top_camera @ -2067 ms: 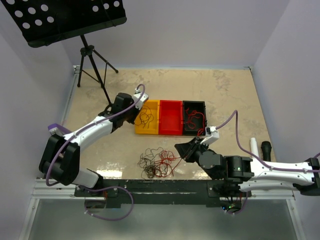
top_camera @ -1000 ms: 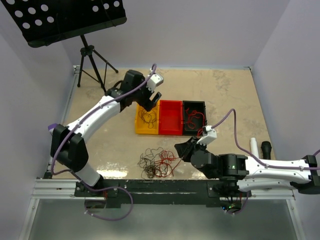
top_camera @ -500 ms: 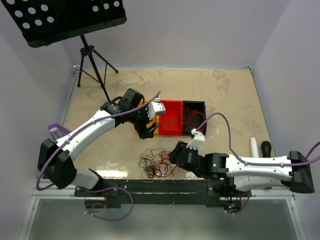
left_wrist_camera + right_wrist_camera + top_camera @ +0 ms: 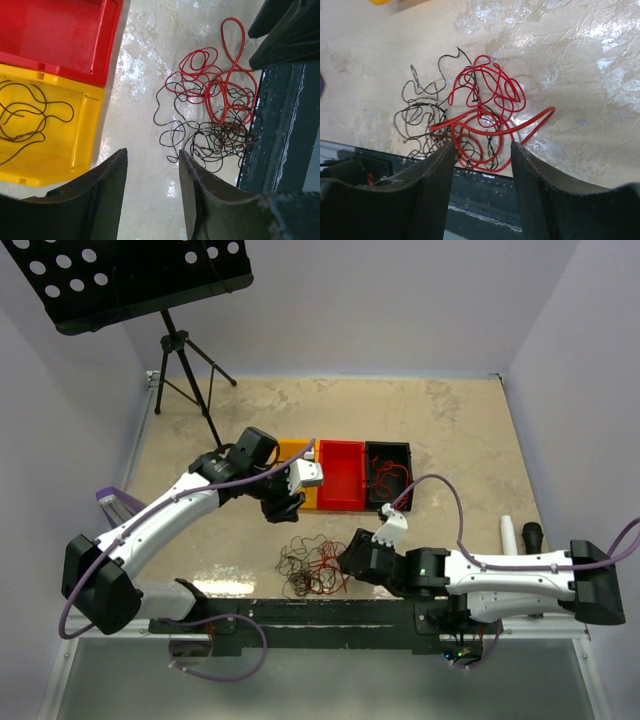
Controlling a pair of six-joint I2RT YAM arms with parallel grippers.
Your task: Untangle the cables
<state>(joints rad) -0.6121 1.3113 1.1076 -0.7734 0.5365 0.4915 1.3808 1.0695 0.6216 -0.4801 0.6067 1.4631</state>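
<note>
A tangle of red and dark cables point(image 4: 315, 567) lies on the table near the front edge; it also shows in the left wrist view point(image 4: 212, 122) and the right wrist view point(image 4: 470, 122). My left gripper point(image 4: 285, 508) is open and empty, above the table between the yellow bin point(image 4: 296, 450) and the tangle. My right gripper point(image 4: 347, 563) is open and empty, just right of the tangle, its jaws either side of the red loops in its wrist view. Dark cables point(image 4: 27, 117) lie in the yellow bin, red ones point(image 4: 388, 475) in the black bin point(image 4: 388, 452).
A red bin point(image 4: 341, 475) sits between the yellow and black bins. A music stand on a tripod point(image 4: 180, 350) stands at the back left. A white and a black cylinder point(image 4: 520, 537) lie at the right. A dark rail point(image 4: 280, 125) runs along the table's front edge.
My left gripper rose from the yellow bin, then swung forward toward the tangle. My right gripper moved down to the tangle's right edge.
</note>
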